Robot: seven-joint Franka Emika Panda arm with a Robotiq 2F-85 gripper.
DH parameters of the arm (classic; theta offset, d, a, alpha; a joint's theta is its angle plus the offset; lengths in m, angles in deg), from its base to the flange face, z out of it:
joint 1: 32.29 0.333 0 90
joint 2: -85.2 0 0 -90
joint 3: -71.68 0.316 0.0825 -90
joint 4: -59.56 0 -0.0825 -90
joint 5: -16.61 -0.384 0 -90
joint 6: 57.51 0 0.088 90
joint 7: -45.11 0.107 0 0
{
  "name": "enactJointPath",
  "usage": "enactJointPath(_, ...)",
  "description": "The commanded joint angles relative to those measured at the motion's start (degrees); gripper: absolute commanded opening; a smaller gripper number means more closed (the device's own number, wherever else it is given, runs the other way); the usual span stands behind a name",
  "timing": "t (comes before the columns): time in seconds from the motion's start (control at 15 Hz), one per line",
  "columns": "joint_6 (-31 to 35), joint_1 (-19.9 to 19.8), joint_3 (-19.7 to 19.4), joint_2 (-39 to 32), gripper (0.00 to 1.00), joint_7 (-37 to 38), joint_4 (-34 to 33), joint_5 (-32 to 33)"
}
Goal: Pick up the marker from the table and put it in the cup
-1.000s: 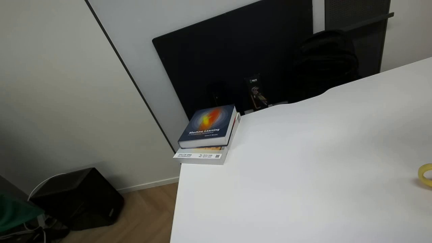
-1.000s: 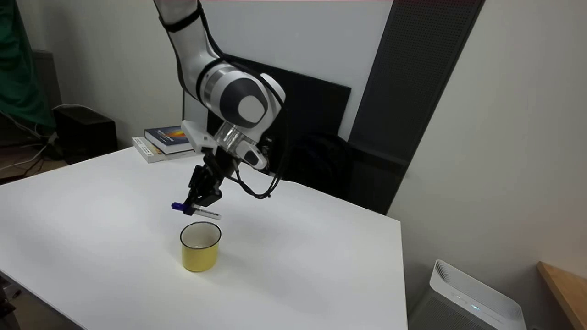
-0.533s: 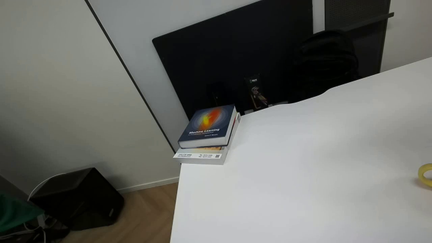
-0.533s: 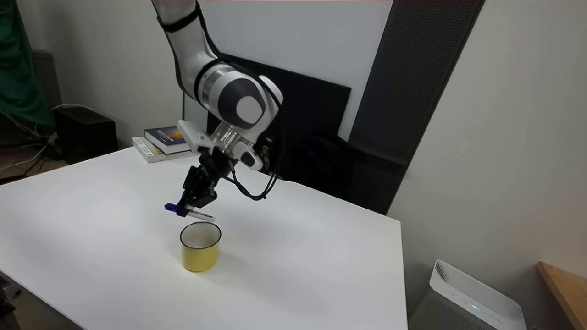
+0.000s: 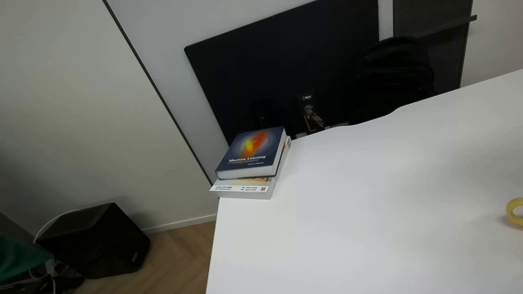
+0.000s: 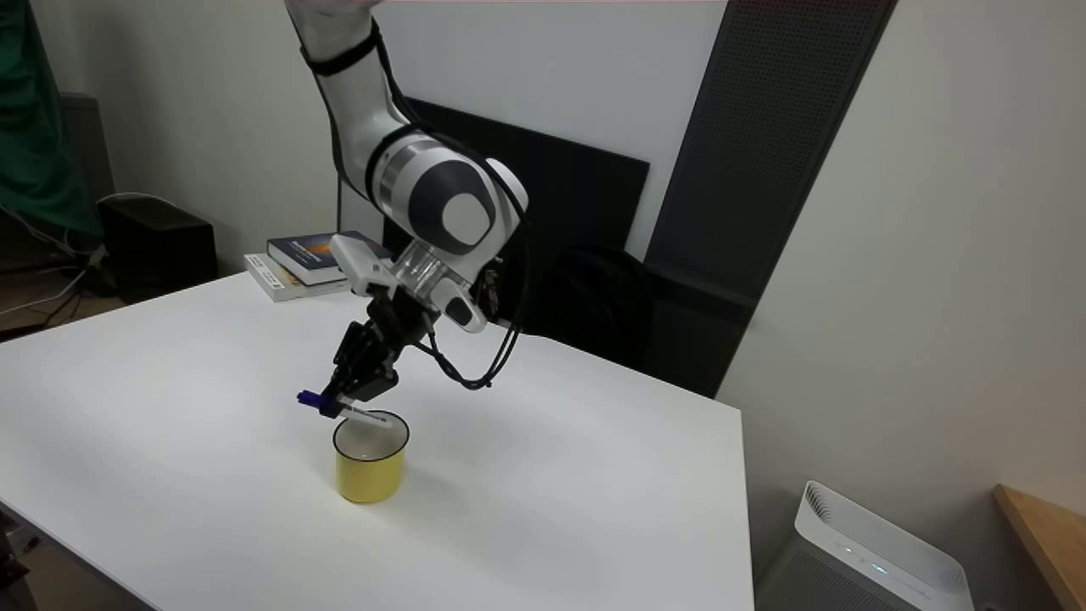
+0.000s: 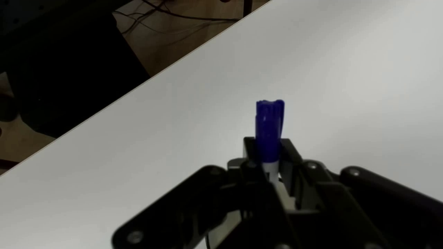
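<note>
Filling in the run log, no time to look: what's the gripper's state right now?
Gripper: closed, holding the blue-capped marker between its fingers.

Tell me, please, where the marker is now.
In an exterior view, left of centre, the marker is held in the hand, its white end showing against the mouth of the yellow cup.

The large, smooth white table (image 6: pixel 594 492) carries an upright, dark-rimmed yellow cylindrical cup (image 6: pixel 371 477) and, at the far left, a thick white rectangular book (image 5: pixel 245 192).
</note>
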Motion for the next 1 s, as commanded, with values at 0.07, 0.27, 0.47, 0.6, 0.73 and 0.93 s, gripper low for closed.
enactJointPath(0.07,-1.89,-1.33,-0.77,-1.87,0.05,0.55,-1.45,-0.8)
enactJointPath(0.27,-2.0,-2.13,-1.07,-3.04,0.05,0.15,-2.0,-0.77)
enactJointPath(0.47,-2.2,-2.57,-1.26,-4.02,0.05,0.06,-2.62,-0.66)
enactJointPath(0.6,-2.19,-2.62,-1.39,-4.4,0.45,0.17,-2.84,-0.47)
enactJointPath(0.73,-2.04,-2.59,-1.52,-4.7,0.58,0.18,-2.95,-0.23)
enactJointPath(0.93,-1.69,-2.37,-1.67,-4.79,0.77,0.19,-2.77,0.23)
